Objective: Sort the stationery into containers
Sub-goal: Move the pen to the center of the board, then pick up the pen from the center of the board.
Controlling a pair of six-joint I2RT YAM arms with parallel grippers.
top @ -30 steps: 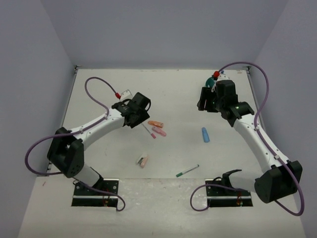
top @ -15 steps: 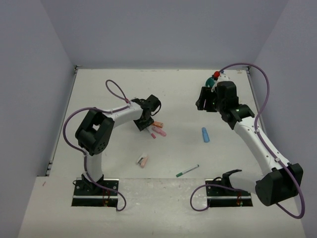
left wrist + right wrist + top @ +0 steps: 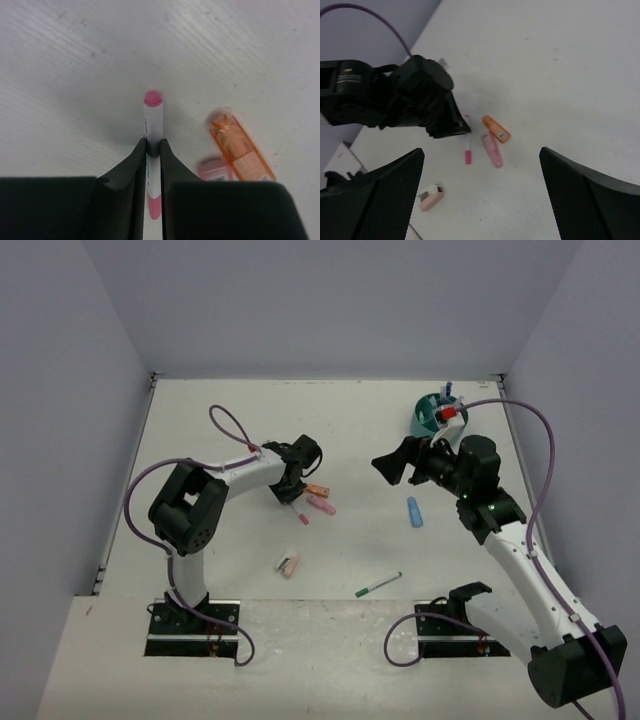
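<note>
My left gripper [image 3: 153, 150] is shut on a thin white pen with pink ends [image 3: 153, 117], low at the table [image 3: 200, 410]; the top view shows the gripper [image 3: 289, 494] and the pen [image 3: 299, 511] too. An orange highlighter [image 3: 317, 490] and a pink highlighter [image 3: 322, 506] lie just to its right. My right gripper [image 3: 386, 466] is open and empty, held above the table's middle right. The teal organizer [image 3: 430, 420] stands at the back right with several items in it. A light-blue highlighter [image 3: 414, 511], a pink stapler [image 3: 288, 563] and a green pen [image 3: 378, 584] lie loose.
The right wrist view looks down on the left gripper [image 3: 454, 125], the pen [image 3: 467, 149], the orange highlighter [image 3: 496, 128], the pink highlighter [image 3: 491, 149] and the stapler [image 3: 431, 196]. Grey walls close in the table on three sides.
My left arm has reached down, and its gripper has shut on the pink-ended pen. My right arm has swung from the organizer towards the table's middle, gripper open.
</note>
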